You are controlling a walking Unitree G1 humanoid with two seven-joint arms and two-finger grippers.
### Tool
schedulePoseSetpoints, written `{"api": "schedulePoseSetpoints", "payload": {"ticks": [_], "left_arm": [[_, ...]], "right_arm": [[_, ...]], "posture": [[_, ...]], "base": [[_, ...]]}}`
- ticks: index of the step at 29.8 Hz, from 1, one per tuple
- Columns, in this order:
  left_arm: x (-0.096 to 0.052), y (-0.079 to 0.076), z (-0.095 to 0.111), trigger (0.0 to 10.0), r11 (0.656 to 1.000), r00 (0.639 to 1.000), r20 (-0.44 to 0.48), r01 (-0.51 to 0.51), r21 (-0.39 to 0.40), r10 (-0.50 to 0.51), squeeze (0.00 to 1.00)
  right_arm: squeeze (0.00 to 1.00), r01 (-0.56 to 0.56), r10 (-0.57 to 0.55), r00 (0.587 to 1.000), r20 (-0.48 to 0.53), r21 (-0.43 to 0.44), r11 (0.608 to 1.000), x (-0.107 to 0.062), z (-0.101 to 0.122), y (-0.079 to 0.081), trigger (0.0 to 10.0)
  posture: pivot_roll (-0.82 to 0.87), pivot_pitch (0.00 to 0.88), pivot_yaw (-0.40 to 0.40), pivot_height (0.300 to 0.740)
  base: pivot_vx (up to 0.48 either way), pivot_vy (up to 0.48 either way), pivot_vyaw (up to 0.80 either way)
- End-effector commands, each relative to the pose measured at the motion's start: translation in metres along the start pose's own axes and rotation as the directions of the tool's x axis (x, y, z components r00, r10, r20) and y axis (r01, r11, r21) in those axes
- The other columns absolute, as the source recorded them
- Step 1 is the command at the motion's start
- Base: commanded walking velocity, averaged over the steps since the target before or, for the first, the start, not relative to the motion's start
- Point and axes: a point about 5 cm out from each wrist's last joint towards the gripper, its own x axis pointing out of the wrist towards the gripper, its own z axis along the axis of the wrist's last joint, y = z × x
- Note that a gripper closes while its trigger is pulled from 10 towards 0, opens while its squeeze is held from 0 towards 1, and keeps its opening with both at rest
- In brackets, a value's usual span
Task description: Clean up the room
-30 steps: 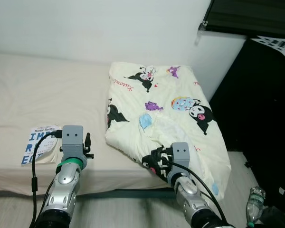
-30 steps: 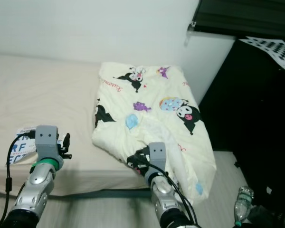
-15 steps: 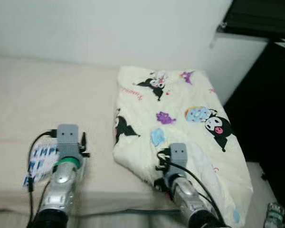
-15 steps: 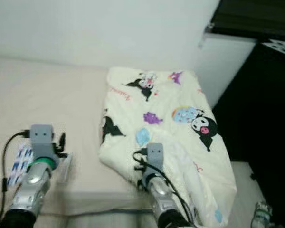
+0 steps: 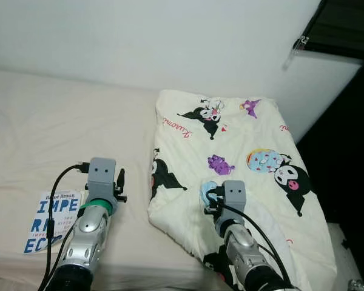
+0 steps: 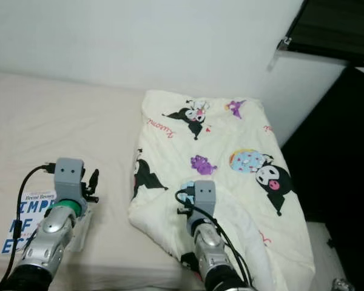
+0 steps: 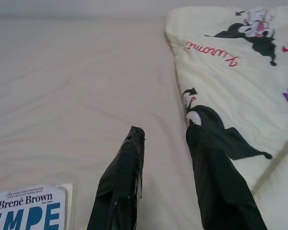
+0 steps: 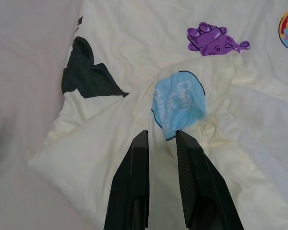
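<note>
A cream quilt [image 5: 242, 163] printed with black cartoon characters lies folded on the bed [image 5: 42, 139], toward the bed's right end and reaching its front edge, where its lower part hangs over. A white book [image 5: 48, 219] lies at the front edge of the bed near the left, well apart from the quilt. The eye views take in both arms together with the wall behind the bed and a dark cabinet [image 5: 352, 151] past the bed's right end; the wrist views give the close detail. In the left wrist view the left gripper [image 7: 164, 136] hovers over bare sheet just beside the quilt's left edge, its jaws released with a plain gap between the two black fingers [image 7: 122, 177] and nothing in it; a corner of the book sits beside it. In the right wrist view the right gripper [image 8: 161, 137] points down onto the quilt at a light blue printed patch [image 8: 180, 103], its jaws nearly together with a narrow slit between them, and whether any cloth is pinched cannot be told. The book cover reads "Brené Brown" in small black type above large blue letters "IMPE", with "R" and "EC" below in the left eye view. Red script on the quilt near a black character reads "Kuromi", and the lettering on the blue patch is too small to read.
</note>
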Motion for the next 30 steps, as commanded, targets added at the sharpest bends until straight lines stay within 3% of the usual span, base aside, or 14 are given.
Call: {"api": "schedulePoseSetpoints", "payload": {"ticks": [1,10,25,30], "left_arm": [[-0.0021,-0.0038,-0.0082,10.0,1.000,0.999,-0.039,0.017,-0.001,-0.017,0.00],[-0.0027,0.0000,-0.0119,10.0,1.000,0.998,-0.060,-0.016,-0.006,0.016,0.00],[-0.0060,-0.0011,-0.0138,10.0,0.999,0.998,-0.062,-0.033,-0.039,0.031,0.00],[-0.0049,-0.0007,-0.0112,10.0,0.997,0.998,-0.056,-0.039,-0.070,0.035,0.00]], "right_arm": [[0.00,0.022,-0.022,0.999,-0.037,0.010,1.000,-0.0035,-0.0098,-0.0041,10.0],[0.00,0.016,-0.016,0.999,-0.034,0.006,1.000,-0.0034,-0.0094,-0.0029,10.0],[0.00,0.010,-0.010,0.999,-0.037,-0.007,1.000,-0.0036,-0.0097,-0.0039,10.0],[0.00,0.009,-0.010,0.999,-0.036,-0.011,1.000,-0.0030,-0.0085,-0.0040,10.0]], "posture": [[0.07,0.000,-0.008,0.740],[0.06,0.000,-0.008,0.740],[0.06,0.000,-0.018,0.740],[0.06,0.000,-0.021,0.740]], "base": [[0.000,0.000,0.00],[0.000,-0.107,0.00],[0.000,-0.477,0.00],[0.000,0.096,0.00]]}}
